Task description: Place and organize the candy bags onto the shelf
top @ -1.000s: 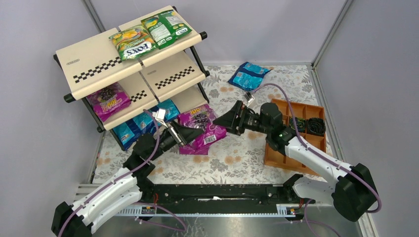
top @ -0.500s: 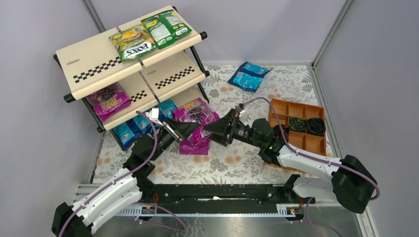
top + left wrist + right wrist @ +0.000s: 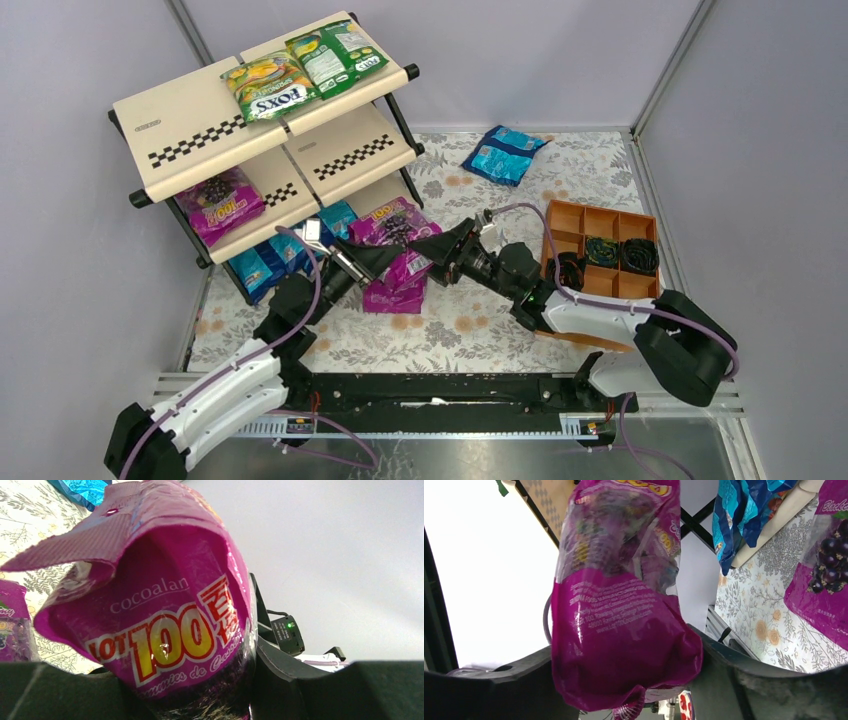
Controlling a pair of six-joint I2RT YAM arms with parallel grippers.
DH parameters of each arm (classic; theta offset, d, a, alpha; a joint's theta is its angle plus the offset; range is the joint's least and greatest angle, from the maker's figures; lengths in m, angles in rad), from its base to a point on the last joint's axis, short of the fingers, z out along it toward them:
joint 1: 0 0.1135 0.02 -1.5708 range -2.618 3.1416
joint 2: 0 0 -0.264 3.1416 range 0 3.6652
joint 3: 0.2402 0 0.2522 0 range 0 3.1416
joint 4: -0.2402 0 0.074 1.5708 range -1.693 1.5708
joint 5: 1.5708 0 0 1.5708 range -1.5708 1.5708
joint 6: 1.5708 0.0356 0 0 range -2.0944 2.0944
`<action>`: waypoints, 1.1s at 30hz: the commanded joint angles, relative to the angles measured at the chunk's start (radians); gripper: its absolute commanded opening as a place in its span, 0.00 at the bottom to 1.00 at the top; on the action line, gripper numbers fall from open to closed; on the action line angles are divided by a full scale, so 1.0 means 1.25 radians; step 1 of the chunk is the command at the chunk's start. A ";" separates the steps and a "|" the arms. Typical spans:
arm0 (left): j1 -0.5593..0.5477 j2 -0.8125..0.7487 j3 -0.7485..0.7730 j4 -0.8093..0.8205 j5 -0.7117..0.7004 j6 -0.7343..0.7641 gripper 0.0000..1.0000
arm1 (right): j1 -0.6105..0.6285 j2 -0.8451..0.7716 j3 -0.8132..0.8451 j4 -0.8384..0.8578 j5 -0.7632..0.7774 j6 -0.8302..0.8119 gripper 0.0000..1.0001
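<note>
The magenta bag [image 3: 398, 222] was already up off the table [image 3: 480, 330] a second before and hung in the air just in front of the shelf [image 3: 200, 120], near its bottom tier. My left gripper [image 3: 388, 260] was closed on one end of it. The bigger change was on the other side: my right gripper [image 3: 432, 248] had moved in a little from right beside the bag and reached the same bag. In its wrist view the packet filled the gap between the fingers, but it had not yet closed on the bag. I read this as the start of a two-handed hold or a handover, with the bag not yet shelved. A second magenta bag [image 3: 395, 296] lay on the table just below, and a blue bag [image 3: 503, 153] sat far back, so both were left to place.
</note>
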 commanded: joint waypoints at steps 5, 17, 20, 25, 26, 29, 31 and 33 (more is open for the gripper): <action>-0.002 -0.053 0.014 0.082 -0.007 0.023 0.62 | 0.005 0.019 -0.004 0.141 0.071 0.027 0.57; -0.001 -0.189 0.176 -0.404 -0.147 0.203 0.99 | 0.004 0.059 0.093 0.113 0.081 -0.017 0.48; -0.002 -0.223 0.260 -0.623 -0.230 0.253 0.99 | 0.004 0.076 0.142 0.083 0.093 -0.048 0.47; -0.002 -0.284 0.391 -0.828 -0.331 0.324 0.99 | 0.004 0.139 0.254 0.017 0.127 -0.094 0.46; -0.002 -0.294 0.415 -0.856 -0.353 0.337 0.99 | 0.004 0.160 0.275 0.022 0.129 -0.094 0.46; -0.002 -0.302 0.494 -0.957 -0.418 0.372 0.99 | 0.003 0.228 0.353 0.039 0.123 -0.096 0.44; -0.002 -0.301 0.548 -1.017 -0.464 0.387 0.99 | 0.003 0.279 0.417 0.036 0.114 -0.096 0.43; -0.002 -0.302 0.591 -1.050 -0.487 0.410 0.99 | 0.004 0.327 0.478 0.036 0.092 -0.092 0.42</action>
